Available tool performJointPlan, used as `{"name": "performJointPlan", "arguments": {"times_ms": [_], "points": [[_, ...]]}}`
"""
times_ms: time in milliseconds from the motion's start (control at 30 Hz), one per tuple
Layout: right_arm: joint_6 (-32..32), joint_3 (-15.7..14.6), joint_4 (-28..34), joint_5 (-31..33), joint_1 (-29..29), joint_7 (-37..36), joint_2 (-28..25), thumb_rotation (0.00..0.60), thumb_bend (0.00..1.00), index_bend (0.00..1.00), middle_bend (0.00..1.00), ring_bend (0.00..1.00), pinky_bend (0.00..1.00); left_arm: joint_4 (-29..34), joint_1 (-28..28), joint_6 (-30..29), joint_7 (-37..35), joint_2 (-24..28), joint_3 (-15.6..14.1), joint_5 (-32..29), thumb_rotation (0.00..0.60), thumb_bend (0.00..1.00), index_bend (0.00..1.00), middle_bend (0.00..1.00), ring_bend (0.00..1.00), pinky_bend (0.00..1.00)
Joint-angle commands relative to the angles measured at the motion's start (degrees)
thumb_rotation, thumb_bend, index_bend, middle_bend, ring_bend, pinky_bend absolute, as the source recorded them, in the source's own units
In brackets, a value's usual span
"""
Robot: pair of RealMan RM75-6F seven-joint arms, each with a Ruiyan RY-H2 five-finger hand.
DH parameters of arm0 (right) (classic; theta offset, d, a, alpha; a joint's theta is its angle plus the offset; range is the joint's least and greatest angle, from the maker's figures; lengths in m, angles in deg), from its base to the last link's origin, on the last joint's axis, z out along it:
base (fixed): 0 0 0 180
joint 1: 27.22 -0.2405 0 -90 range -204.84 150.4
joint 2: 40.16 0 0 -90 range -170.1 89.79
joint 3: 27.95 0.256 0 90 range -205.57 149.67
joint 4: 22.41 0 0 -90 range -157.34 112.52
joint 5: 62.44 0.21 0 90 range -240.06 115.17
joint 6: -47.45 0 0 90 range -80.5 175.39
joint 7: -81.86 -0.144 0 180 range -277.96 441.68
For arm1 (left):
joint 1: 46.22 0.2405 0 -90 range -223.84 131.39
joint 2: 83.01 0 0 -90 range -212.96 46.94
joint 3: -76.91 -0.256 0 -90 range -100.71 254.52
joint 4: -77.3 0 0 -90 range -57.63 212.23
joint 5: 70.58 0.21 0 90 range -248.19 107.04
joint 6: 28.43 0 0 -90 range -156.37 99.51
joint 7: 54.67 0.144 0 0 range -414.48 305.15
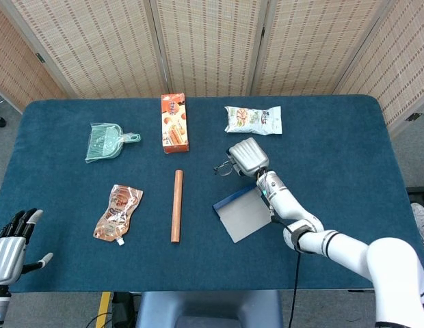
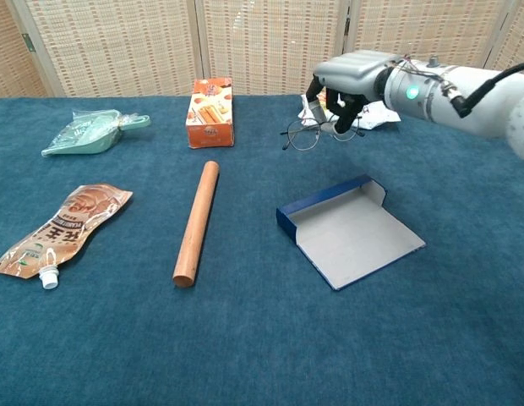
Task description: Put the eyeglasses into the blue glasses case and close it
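Partly hidden behind the right hand

The right hand (image 1: 247,156) covers part of the eyeglasses (image 1: 222,167) from above; the left hand (image 1: 11,244) is cropped at the head view's corner; the snack bag (image 2: 376,116) sits partly behind the arm.

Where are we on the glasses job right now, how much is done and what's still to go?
Done: the right hand holds the eyeglasses clear of the table. In hand: carrying them toward the blue glasses case, which lies open and empty nearer the robot. Left: set the glasses inside, let go and close the case. The left hand is idle at the table's near left corner.
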Motion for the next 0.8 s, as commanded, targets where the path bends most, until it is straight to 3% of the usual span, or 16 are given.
{"name": "performJointPlan", "arguments": {"times_ms": [33, 133, 300, 533, 800], "points": [[-6.5, -3.3, 13.4, -1.9, 5.6, 3.5, -8.6, 0.6, 0.52, 0.65, 0.87, 1.0, 0.86, 0.2, -0.3, 0.2, 0.2, -0.2, 0.0, 0.4, 0.6, 0.19, 0.12, 0.12, 0.1, 0.26], [-8.0, -5.3, 19.1, -2.5, 7.8, 3.4, -11.1, 0.6, 0.52, 0.65, 0.87, 1.0, 0.86, 0.7, -0.7, 0.3, 0.5, -0.3, -0.2, 1.3, 0.6, 0.19, 0.12, 0.12, 0.1, 0.26], [-9.5, -8.6, 22.4, -5.2, 10.6, 1.5, -12.3, 0.6, 0.52, 0.65, 0.87, 1.0, 0.86, 1.0, -0.7, 0.0, 0.7, -0.1, -0.1, 1.3, 0.6, 0.19, 0.12, 0.12, 0.1, 0.26], [-9.8, -12.2, 19.9, -9.2, 12.8, -3.0, -9.5, 0.6, 0.52, 0.65, 0.87, 1.0, 0.86, 1.1, -0.4, -0.2, 0.7, -0.2, -0.5, 1.4, 0.6, 0.19, 0.12, 0.12, 0.1, 0.26], [-10.3, -13.7, 16.1, -12.4, 13.6, -4.3, -6.3, 0.6, 0.52, 0.65, 0.87, 1.0, 0.86, 0.7, -0.4, 0.0, 0.5, -0.4, -0.6, 1.2, 0.6, 0.19, 0.12, 0.12, 0.1, 0.26]]}}
